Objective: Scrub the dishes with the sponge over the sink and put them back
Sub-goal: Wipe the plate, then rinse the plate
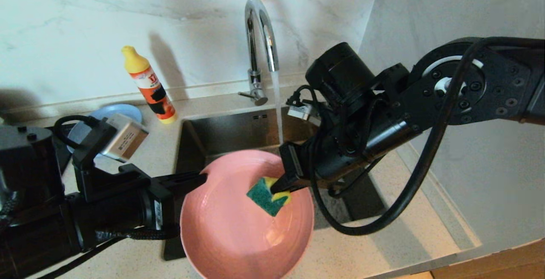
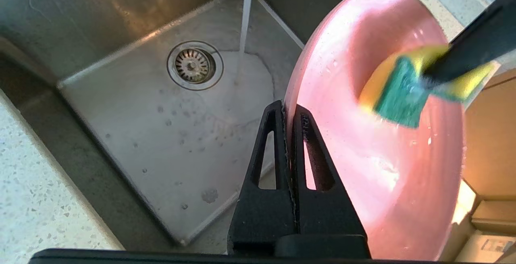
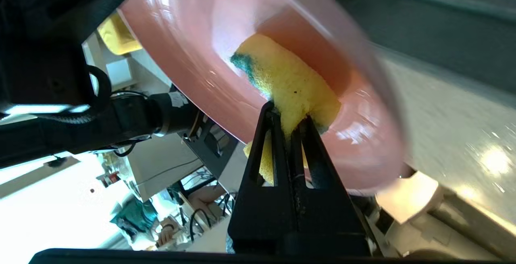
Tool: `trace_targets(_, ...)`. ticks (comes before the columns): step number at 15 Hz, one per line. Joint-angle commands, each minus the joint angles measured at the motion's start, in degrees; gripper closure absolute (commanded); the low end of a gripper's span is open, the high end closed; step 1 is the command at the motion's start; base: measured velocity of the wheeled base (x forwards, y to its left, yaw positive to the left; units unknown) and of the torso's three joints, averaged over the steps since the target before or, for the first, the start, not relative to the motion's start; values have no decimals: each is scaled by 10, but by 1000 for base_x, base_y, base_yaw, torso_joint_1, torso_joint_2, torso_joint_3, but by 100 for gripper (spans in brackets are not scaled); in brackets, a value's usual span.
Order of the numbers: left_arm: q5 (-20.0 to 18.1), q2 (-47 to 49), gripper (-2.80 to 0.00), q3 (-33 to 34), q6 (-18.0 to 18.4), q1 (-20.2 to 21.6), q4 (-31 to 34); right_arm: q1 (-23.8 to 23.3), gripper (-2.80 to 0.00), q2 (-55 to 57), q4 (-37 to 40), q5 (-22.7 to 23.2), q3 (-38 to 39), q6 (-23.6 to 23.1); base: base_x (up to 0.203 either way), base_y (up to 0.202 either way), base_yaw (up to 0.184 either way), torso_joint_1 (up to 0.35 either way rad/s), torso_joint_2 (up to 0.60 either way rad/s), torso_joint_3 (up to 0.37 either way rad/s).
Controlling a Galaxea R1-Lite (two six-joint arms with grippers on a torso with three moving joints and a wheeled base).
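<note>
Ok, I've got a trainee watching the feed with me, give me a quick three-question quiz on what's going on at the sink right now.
1. True or false: the tap is running.
2. Which claw is shut on the pink plate? A) left claw B) right claw C) neither
3. Fill in: the right claw presses the ______ against the plate's inner face.

Key:
1. True. A stream of water falls into the sink behind the plate.
2. A. It pinches the plate's rim and holds it tilted above the basin.
3. The sponge, yellow with a green scouring side.
</note>
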Motion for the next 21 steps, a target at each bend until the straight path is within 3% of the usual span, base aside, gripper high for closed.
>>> trace_targets(1, 0, 0, 0, -3, -2, 0, -2, -11, 0, -28, 17, 3, 3, 1, 0, 0, 0, 0, 0, 0)
trace_targets(8, 2, 26, 0, -6, -26, 7, -2, -6, 0, -161, 57, 7, 3, -1, 0, 0, 0, 0, 0, 0)
trace_targets(12, 16, 86, 0, -41, -72, 14, -2, 0, 0, -235, 59, 7, 6, -2, 0, 0, 0, 0, 0, 0)
trace_targets(16, 57, 210, 0, -133, -111, 15, -10, -18, 0, -288, 56, 7, 68, -1, 0, 0, 0, 0, 0, 0)
trace_targets(21, 62, 323, 0, -241, -146, 14, -43, -18, 0, -315, 52, 13, 104, -6, 0, 0, 0, 0, 0, 0)
